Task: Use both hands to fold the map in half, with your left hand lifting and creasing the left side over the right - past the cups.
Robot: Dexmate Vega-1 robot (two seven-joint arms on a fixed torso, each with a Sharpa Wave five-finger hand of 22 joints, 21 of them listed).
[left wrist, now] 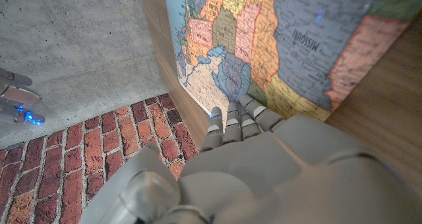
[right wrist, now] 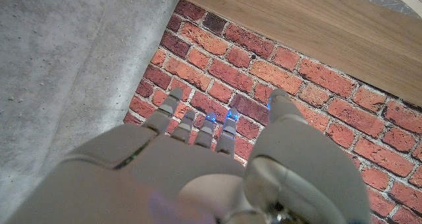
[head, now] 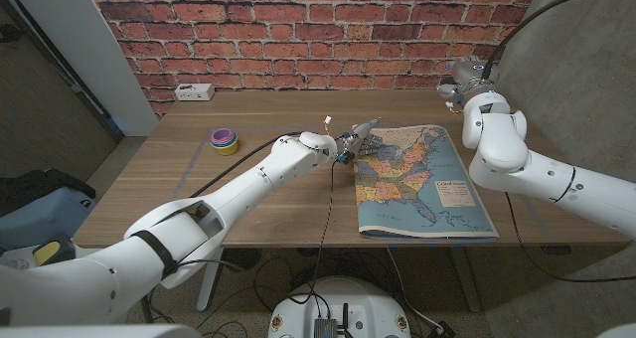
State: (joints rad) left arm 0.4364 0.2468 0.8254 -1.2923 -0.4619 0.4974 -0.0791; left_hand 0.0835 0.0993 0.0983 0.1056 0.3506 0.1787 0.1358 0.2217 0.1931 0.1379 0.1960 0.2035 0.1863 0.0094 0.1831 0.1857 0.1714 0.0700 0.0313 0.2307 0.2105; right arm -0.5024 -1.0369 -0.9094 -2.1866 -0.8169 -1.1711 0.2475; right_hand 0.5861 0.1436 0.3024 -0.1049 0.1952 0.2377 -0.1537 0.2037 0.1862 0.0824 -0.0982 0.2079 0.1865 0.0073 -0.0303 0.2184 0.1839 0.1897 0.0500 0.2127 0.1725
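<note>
Left hand (head: 354, 139): fingers (left wrist: 232, 122) close together, tips at the map's (head: 422, 179) left edge.
Right hand (head: 463, 83): raised off the table, fingers (right wrist: 191, 128) apart, empty.

The map (head: 417, 179) is blue with pastel patches, the cups (head: 225, 139) purple, green and yellow, the wall (head: 318, 30) red brick.

1. Your map (head: 417, 179) is printed paper with a slight sheen.
2. Your tabletop (head: 268, 119) is smooth, matt wood grain.
3. Your left hand (head: 350, 141) has smooth grey-white plastic shells.
4. The wall (head: 328, 30) behind is rough brick.
</note>
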